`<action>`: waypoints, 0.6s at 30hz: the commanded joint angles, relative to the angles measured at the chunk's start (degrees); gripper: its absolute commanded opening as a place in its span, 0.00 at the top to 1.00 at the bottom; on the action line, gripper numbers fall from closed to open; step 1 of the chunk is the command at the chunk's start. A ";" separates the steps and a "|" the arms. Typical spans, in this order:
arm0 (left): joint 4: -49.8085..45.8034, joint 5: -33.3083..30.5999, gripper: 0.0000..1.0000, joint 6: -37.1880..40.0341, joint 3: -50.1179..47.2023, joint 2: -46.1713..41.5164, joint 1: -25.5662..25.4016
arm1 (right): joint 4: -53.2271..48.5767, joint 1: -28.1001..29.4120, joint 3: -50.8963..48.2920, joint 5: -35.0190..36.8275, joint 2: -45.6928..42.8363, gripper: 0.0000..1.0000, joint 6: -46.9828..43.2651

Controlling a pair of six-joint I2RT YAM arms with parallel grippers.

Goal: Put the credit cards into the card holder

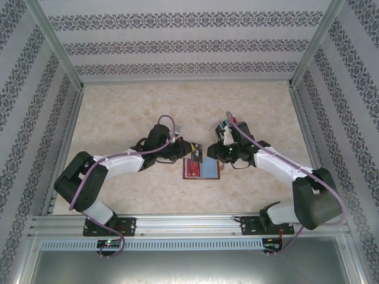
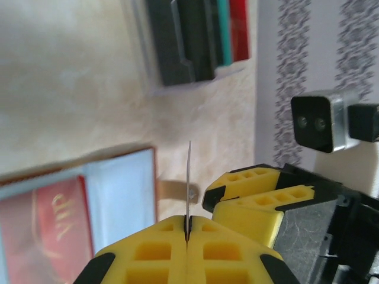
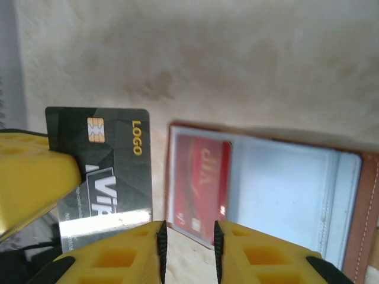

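Our left jaws pinch the dark grey card [image 3: 109, 160] just beside the open card holder [image 3: 368, 201] on the worktop, our right jaws stand slightly spread and empty, so we should square its edge to a free pocket.

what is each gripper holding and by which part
The left gripper pinches the dark grey card by one long edge, its jaws shut on it. The right gripper is open and holds nothing.
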 commanded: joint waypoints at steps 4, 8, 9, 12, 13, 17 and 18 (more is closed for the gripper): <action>3.49 -4.46 1.00 1.60 -2.52 3.90 -4.33 | -0.04 1.13 -2.20 7.21 6.39 0.72 -3.06; 4.08 -5.93 1.00 2.28 -3.34 5.25 -5.14 | -0.89 0.96 -3.49 9.36 6.68 0.70 -4.34; 4.65 -6.38 1.00 2.15 -3.69 5.44 -5.22 | -0.72 0.82 -3.71 9.21 6.92 0.70 -4.46; 6.75 -6.29 1.00 1.78 -3.70 7.06 -5.41 | 0.03 0.66 -4.08 9.13 8.55 0.70 -4.34; 6.75 -6.26 1.00 1.92 -3.45 7.49 -5.48 | -0.08 0.69 -4.08 9.33 9.06 0.70 -4.24; 7.17 -7.28 1.00 1.40 -3.08 8.89 -5.70 | -0.25 0.61 -4.64 11.08 10.06 0.70 -3.86; 7.45 -7.08 1.00 1.38 -3.04 9.15 -5.67 | -0.25 0.60 -4.92 11.81 9.91 0.70 -3.64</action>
